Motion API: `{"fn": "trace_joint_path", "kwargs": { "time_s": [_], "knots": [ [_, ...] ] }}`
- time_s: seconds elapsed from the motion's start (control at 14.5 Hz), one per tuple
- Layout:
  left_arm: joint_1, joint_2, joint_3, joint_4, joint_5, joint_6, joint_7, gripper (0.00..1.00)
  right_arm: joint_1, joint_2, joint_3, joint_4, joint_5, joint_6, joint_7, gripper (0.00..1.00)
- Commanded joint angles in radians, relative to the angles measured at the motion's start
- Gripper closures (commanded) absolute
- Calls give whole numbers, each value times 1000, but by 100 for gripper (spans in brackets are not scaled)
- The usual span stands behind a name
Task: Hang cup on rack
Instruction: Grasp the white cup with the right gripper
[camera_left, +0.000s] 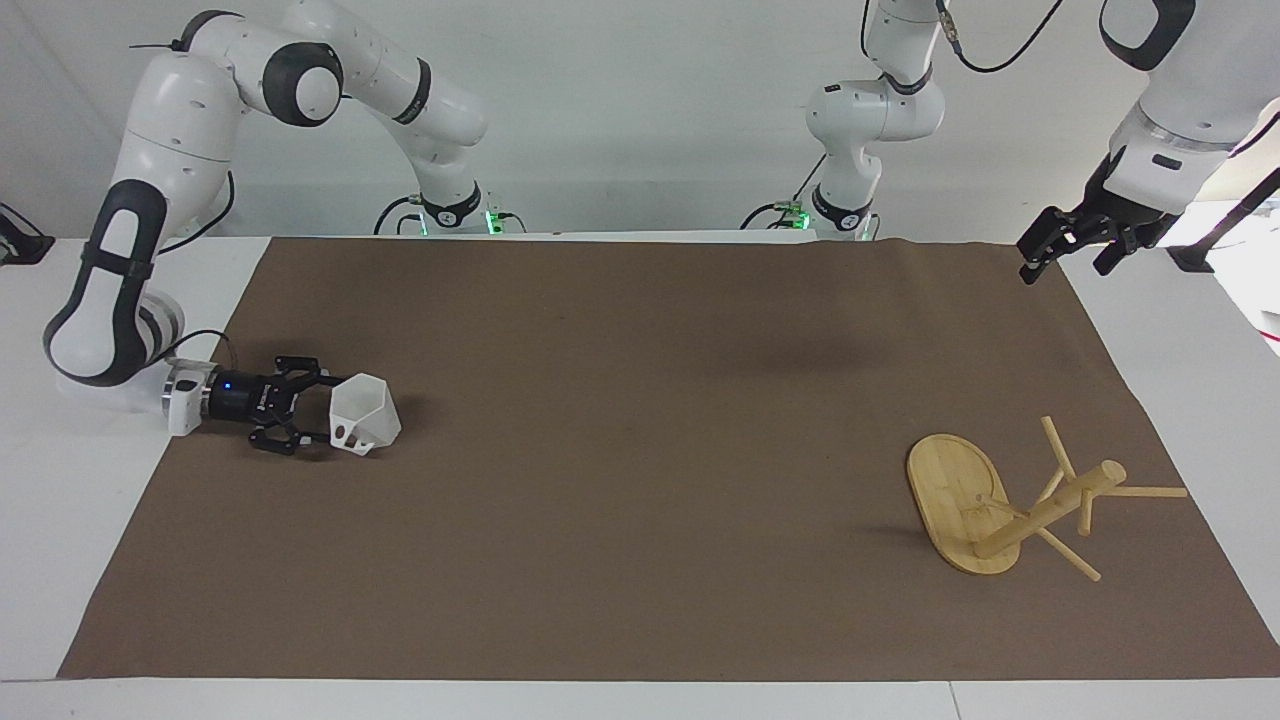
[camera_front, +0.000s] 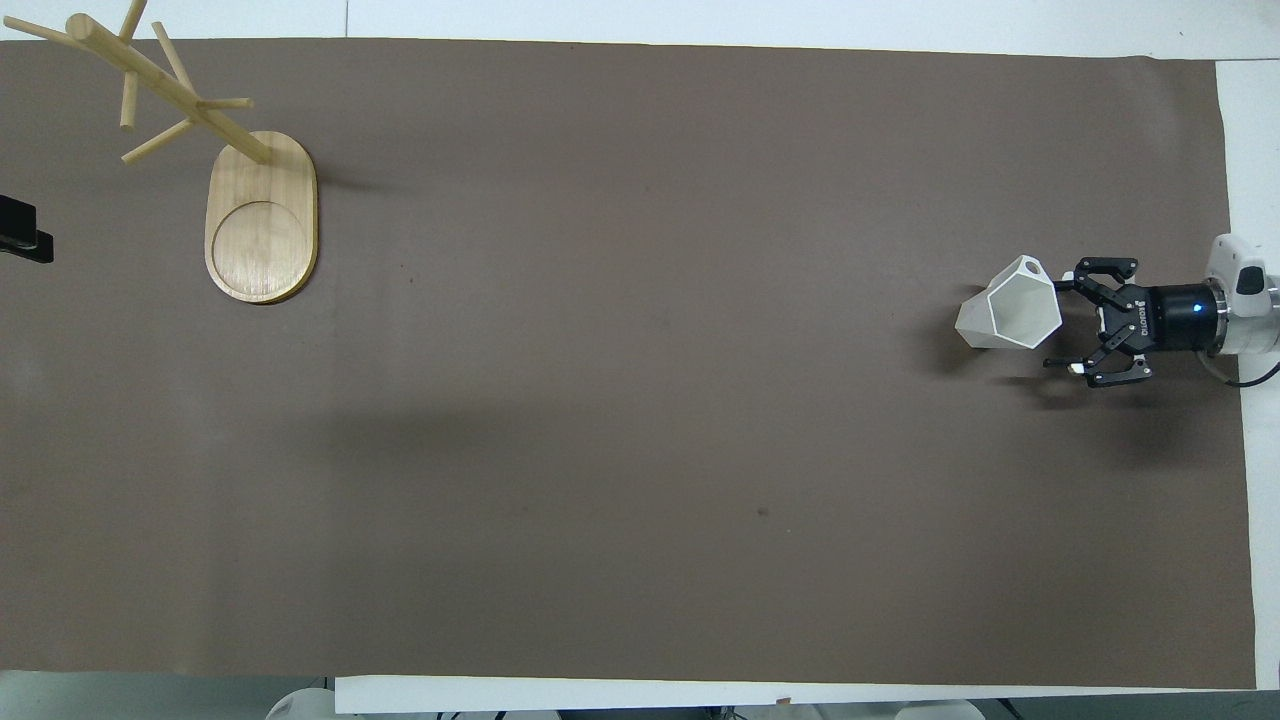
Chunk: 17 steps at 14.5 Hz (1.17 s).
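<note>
The white faceted cup (camera_left: 365, 410) stands on the brown mat toward the right arm's end, rim up, and also shows in the overhead view (camera_front: 1008, 316). Its handle is on the side farther from the robots. My right gripper (camera_left: 314, 413) lies low and level beside the cup, open, its fingertips reaching the cup's wall; it also shows in the overhead view (camera_front: 1060, 325). The bamboo rack (camera_left: 1000, 510) stands on its oval base toward the left arm's end, and shows in the overhead view too (camera_front: 262, 215). My left gripper (camera_left: 1062, 262) waits raised and open over the left arm's end of the mat.
A brown mat (camera_left: 640, 520) covers most of the white table. Only the cup and the rack stand on it. The rack's thin pegs (camera_front: 150, 90) stick out past the mat's edge in the overhead view.
</note>
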Motion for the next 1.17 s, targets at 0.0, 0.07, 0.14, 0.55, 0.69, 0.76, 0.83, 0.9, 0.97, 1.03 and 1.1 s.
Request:
{"fn": "trace_joint_path", "kwargs": {
  "time_s": [0.0,0.07,0.14,0.55,0.69,0.76,0.83,0.9,0.97,1.03,1.1],
  "knots": [
    [1,-22,1,-17,17,-11,10,0,15,-19,1,-22,29,-5,-14,0],
    [1,-22,1,-17,17,-11,10,0,29,-19,1,-20,41,-4,-14,0],
    [1,-22,1,-17,17,-11,10,0,35,-19,1,-22,46,-4,-14,0],
    [1,-22,1,-17,17,-11,10,0,83,-22,1,-48,54,11,-44,0],
    [1,-22,1,-17,17,-11,10,0,104,-27,1,-80,70,24,-59,0],
    [1,-22,1,-17,17,-13,10,0,106,-31,1,-101,72,34,-85,0],
    [-1,-24,0,-20,17,-22,10,0,104,-33,1,-106,72,50,-122,0],
    [-1,-27,1,-23,17,-34,8,0,104,-33,1,-105,69,50,-130,0],
    [-1,-27,1,-23,17,-33,8,0,104,-34,1,-98,66,48,-130,10],
    [-1,-27,1,-23,17,-34,8,0,108,-34,1,-97,64,44,-129,38],
    [1,-27,1,-23,17,-34,8,0,115,-37,1,-97,63,44,-127,56]
  ]
}}
